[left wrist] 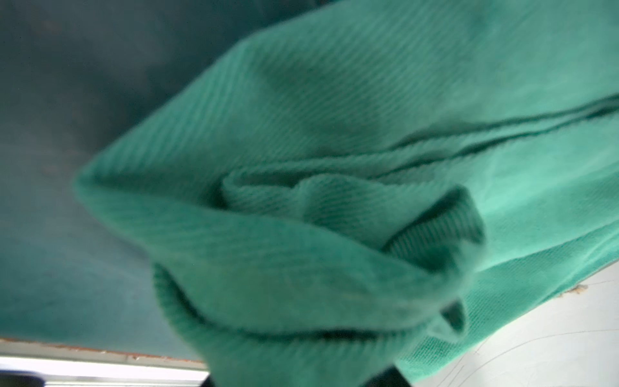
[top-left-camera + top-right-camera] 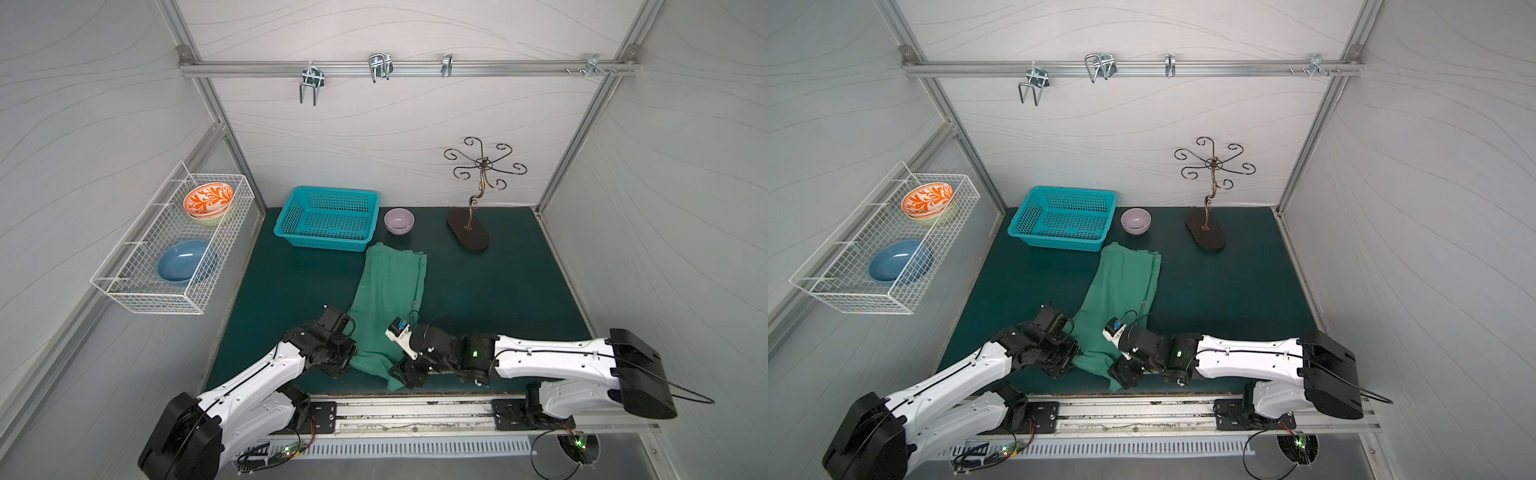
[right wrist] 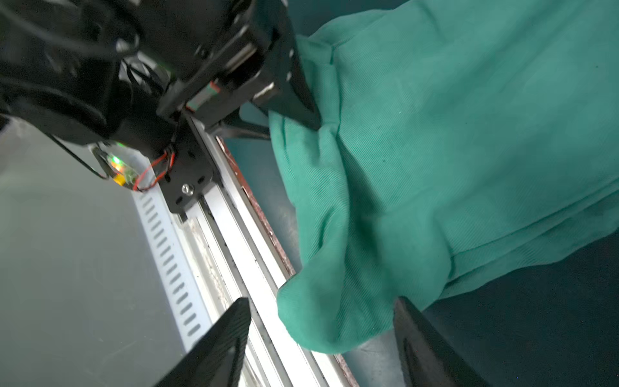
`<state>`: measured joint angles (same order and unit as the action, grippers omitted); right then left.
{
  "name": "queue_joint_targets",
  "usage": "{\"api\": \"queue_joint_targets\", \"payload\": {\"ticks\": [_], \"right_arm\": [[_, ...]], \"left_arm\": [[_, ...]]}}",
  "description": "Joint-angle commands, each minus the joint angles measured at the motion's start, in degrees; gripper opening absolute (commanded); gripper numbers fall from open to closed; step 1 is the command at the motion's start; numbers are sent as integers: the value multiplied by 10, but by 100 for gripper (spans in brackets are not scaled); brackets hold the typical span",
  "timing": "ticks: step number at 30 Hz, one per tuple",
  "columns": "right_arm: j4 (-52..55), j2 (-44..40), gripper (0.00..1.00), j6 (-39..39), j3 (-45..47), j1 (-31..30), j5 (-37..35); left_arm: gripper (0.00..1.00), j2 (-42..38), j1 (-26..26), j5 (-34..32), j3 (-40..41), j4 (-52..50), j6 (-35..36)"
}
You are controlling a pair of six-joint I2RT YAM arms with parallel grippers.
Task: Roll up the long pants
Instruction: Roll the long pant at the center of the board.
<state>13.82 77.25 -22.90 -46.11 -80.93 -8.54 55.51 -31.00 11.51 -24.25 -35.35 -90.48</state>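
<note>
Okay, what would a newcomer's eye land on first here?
The green pants, a long folded strip down the middle of the dark mat. Both hands crowd its near end: the left hand at one edge, the right hand open around a corner. The turquoise basket sits at the far edge.

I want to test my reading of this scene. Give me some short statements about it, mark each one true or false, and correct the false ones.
1. The pink bowl stands inside the turquoise basket. False: it stands on the mat, beside the basket.
2. The pants lie stretched out on the mat. True.
3. The right gripper is shut. False: its jaws are open, with a corner of the pants between them.
4. The blue bowl sits in the white wire rack. True.
</note>
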Motion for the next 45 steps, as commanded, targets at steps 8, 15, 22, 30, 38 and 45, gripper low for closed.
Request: {"api": "queue_joint_targets", "payload": {"ticks": [8,15,22,30,38,45], "right_arm": [[-15,113,73,19,-31,-55,-90],[-16,127,72,27,-53,-63,-88],[-6,152,78,56,-87,-80,-80],[49,227,79,33,-117,-75,-105],[88,178,63,0,-68,-72,-145],[72,131,27,22,-27,-58,-131]], "left_arm": [[34,-1,5,-36,-8,-56,-7],[32,-10,5,-57,-17,-95,-17],[31,-13,4,-54,-11,-83,-29],[31,-20,5,-58,-10,-85,-35],[22,-27,6,-83,-17,-100,-36],[11,-24,14,-97,-27,-124,-22]]}}
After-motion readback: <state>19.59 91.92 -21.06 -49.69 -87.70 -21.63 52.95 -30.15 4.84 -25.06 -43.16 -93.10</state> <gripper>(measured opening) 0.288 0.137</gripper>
